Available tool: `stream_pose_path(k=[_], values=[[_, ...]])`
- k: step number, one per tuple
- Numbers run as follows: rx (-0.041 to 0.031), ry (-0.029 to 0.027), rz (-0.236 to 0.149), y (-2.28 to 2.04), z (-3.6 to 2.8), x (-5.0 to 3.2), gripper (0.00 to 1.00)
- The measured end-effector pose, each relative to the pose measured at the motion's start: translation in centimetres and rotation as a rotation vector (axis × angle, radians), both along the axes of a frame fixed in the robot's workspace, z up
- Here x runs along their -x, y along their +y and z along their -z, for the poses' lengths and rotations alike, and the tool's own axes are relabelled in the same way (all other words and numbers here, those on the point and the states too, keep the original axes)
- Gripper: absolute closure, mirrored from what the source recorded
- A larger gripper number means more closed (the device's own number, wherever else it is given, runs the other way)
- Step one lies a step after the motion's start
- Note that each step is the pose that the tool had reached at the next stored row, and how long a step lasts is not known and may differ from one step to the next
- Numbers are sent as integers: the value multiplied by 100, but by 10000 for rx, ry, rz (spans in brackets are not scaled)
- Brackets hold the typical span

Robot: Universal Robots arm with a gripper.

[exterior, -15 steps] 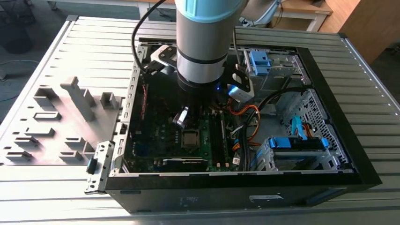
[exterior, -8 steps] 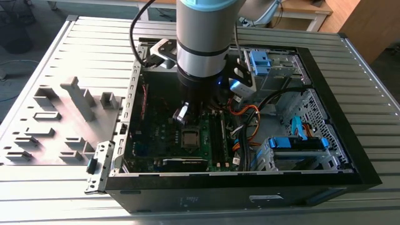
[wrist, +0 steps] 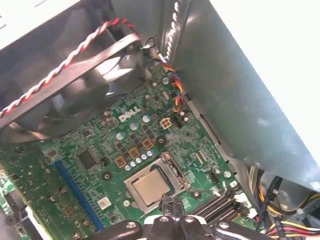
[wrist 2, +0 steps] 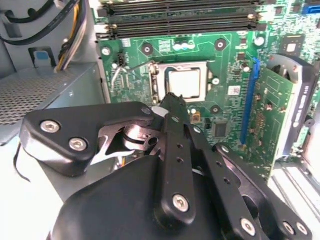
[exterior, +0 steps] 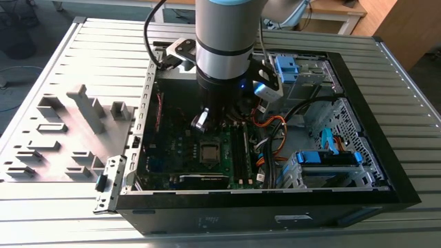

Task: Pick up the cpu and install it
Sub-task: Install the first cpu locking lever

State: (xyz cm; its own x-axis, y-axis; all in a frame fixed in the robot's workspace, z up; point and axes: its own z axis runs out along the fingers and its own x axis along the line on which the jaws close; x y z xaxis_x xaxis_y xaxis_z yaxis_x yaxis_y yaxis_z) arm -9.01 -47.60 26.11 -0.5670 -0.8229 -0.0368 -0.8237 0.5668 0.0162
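— Exterior view tells most of it: the thick grey robot arm (exterior: 224, 36) stands almost upright and reaches straight down into the open black computer case (exterior: 386, 170), which lies flat on the ribbed metal table (exterior: 406, 103).

— And the chip it's meant to fit?

— The cpu (wrist 2: 184, 82), that small thin square with the pale silver top, lies flat inside the dark metal-framed socket (wrist 2: 154, 82) on the green motherboard (wrist 2: 230, 55). In both wrist views it sits square in the frame, near the long black memory slots (wrist 2: 180, 20).

— So the picking up is over with?

— I'd judge so. It's down in its seat and nothing has hold of it. Whether the socket's retaining latch is locked over it, I can't tell from where I'm standing, so I wouldn't call the install finished.

— What's the tool doing?

— The black gripper (wrist 2: 172, 100) has its fingers drawn together into one narrow tip, with nothing between them that I can see. In the second wrist view that tip hangs just beside the socket's edge, pointing down at the board and clear of the silver top. Whether it touches the frame, I can't say.

— And the wrist?

— Vertical, directly over the middle of the board.
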Motion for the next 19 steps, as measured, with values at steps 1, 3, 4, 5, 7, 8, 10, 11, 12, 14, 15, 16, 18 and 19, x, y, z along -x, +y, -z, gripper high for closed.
stream_pose_path(k=[1, 3, 4, 5, 7, 8, 10, 11, 12, 14, 15, 16, 18, 19], values=[[-12, -5, 0, 13, -1, -3, 89], [-22, -10, -1, 51, -1, -21, 89], [-21, -10, 0, 78, -1, -39, 89], [-21, -11, 0, 92, -1, -49, 89], [-22, -11, 0, 118, 0, -66, 89], [-22, -11, 1, 128, -1, -71, 89], [-41, -20, -5, 141, -3, -75, 89], [-71, -29, -12, 146, -6, -75, 89], [-113, -42, -21, 149, -6, -76, 89], [-223, -71, -44, 154, -6, -76, 89], [-284, -85, -57, 156, -7, -76, 89], [-350, -100, -75, 157, -6, -76, 89], [-507, -137, -115, 159, -6, -77, 89], [-587, -158, -134, 159, -6, -77, 89]])
